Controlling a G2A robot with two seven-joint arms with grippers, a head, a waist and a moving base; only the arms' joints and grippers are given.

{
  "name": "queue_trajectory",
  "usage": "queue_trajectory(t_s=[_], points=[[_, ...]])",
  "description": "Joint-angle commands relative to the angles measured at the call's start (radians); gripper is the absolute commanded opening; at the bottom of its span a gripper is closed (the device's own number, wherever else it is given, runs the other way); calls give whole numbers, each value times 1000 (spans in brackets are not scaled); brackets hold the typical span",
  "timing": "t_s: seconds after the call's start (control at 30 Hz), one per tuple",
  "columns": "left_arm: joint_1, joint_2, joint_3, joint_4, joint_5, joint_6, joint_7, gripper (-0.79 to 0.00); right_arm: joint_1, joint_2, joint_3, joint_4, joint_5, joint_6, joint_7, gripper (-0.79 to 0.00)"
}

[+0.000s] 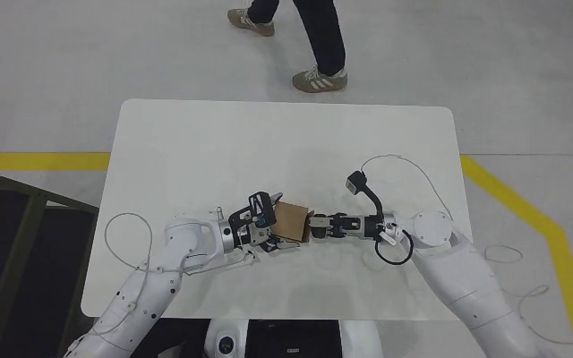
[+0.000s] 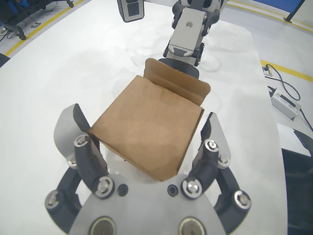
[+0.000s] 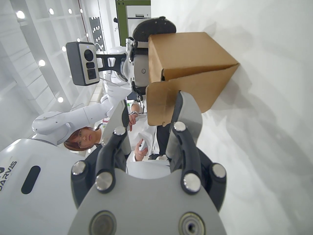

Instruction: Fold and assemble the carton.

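Two grippers at one carton [image 1: 291,221], near-middle of table [image 1: 269,134] | left gripper [image 2: 141,113] spread wide, straddling the closed end | right gripper [image 3: 151,99] parted, one finger on end flap [image 3: 159,99] | step: flap closing, likely | next: push flap squarely in, left bracing.

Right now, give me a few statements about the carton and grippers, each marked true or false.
The carton lies between the left gripper and the right gripper. True.
The left gripper is shut on a flap. False: its fingers stand open on either side of the carton.
A finger of the right gripper rests against a flap. True.
The carton sits at the table's far edge. False: it sits about mid-table.
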Motion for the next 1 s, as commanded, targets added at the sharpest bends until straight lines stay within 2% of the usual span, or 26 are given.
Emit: queue_trajectory(t_s=[0.0,0.37,0.7,0.8,0.97], points=[[1,0,0,0,0,0,0,0,-7,-1,1,0,15,-8,-12,-483],[2,0,-1,-2,1,-2,-1,0,-29,-3,2,12,2,-17,-23,-588],[2,-1,0,-3,6,-2,0,0,-48,-11,0,18,60,-29,-48,-594],[3,0,0,-3,7,-2,1,0,-46,-11,-2,20,44,-24,-40,-683],[3,0,-1,-4,7,-2,1,0,-43,-12,-4,20,25,-19,-33,-659]])
